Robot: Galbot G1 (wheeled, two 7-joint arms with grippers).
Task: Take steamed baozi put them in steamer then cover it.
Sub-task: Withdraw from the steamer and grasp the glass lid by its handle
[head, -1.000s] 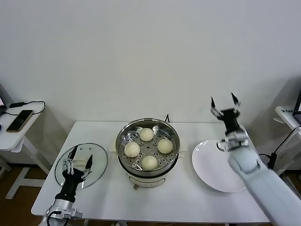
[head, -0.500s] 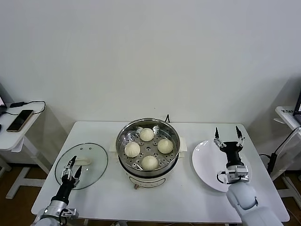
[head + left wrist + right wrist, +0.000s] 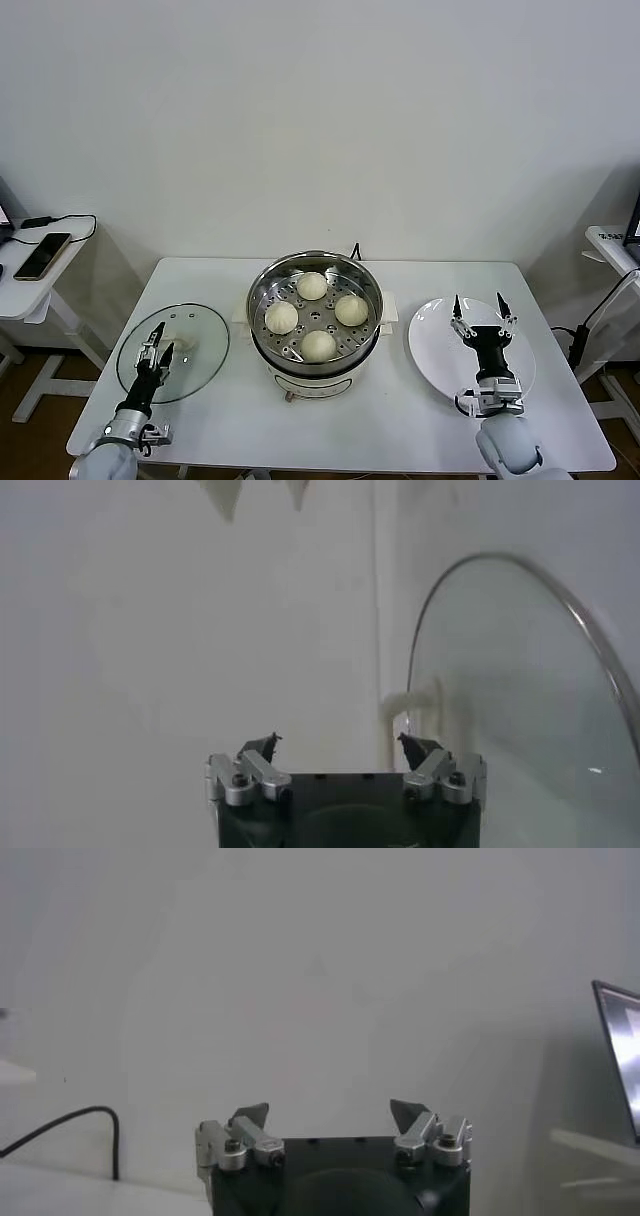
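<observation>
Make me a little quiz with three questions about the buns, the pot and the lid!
1. Where is the glass lid?
A. On the steamer
B. Flat on the table, on the robot's left
C. On the white plate

2. How many baozi sit in the steamer?
A. Two
B. Three
C. Four

3. The white plate is:
A. Bare
B. Full of buns
C. Holding the lid

Answers: 1 B, the lid lies beside the pot. 2 C, four cream-white buns on the tray. 3 A, nothing lies on it.
</observation>
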